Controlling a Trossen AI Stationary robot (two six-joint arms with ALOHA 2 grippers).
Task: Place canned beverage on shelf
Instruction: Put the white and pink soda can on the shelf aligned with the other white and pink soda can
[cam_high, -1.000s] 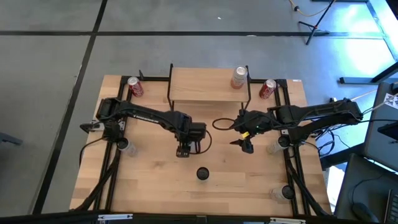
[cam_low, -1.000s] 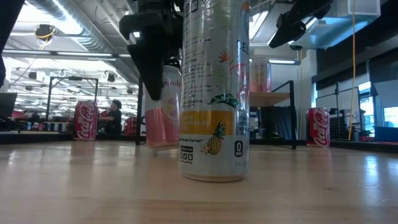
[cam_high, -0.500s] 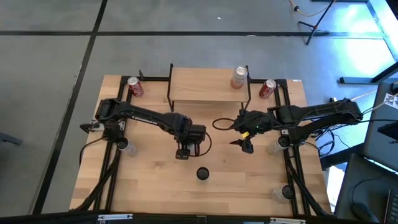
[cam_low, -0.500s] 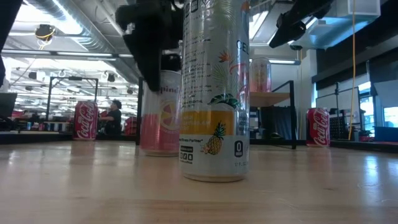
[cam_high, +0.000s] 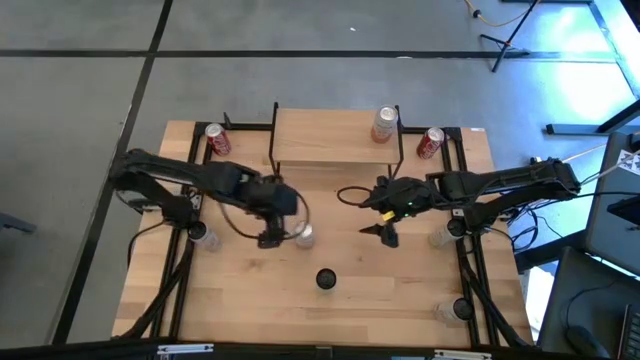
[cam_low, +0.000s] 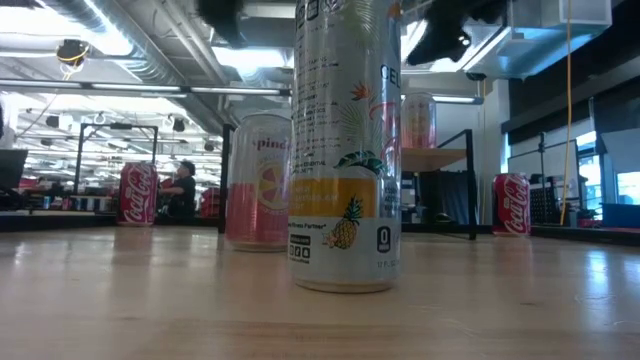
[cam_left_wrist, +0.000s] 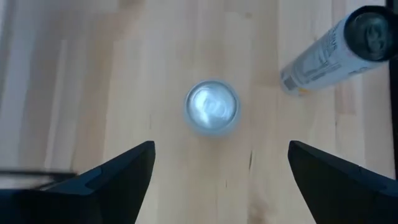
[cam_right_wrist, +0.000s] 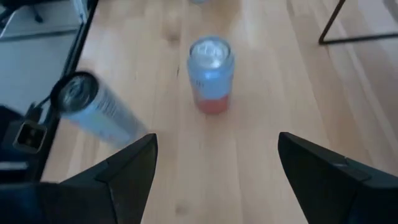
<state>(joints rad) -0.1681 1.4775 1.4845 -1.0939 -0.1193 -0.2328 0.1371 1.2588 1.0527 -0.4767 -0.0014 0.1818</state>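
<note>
A pink canned beverage (cam_high: 303, 235) stands upright on its base on the table, seen from the side in the low view (cam_low: 258, 180). My left gripper (cam_high: 268, 238) hovers open just to its left and above it. The left wrist view looks down on the can's silver top (cam_left_wrist: 212, 107), well beyond the open fingers. My right gripper (cam_high: 385, 232) hangs open to the can's right and sees it too (cam_right_wrist: 211, 71). The shelf (cam_high: 335, 138) stands at the far edge with one can (cam_high: 384, 124) on its right end.
A tall white pineapple can (cam_high: 325, 279) stands nearer the front edge, large in the low view (cam_low: 345, 150). Red cola cans stand at the far left (cam_high: 217, 139) and far right (cam_high: 430, 142) beside the shelf. The shelf's left part is bare board.
My left gripper has let go of the pink can, risen clear of it and drawn back toward the table's left edge. The can has stayed upright on the table where it was released. My right gripper has shifted slightly toward the table's left.
</note>
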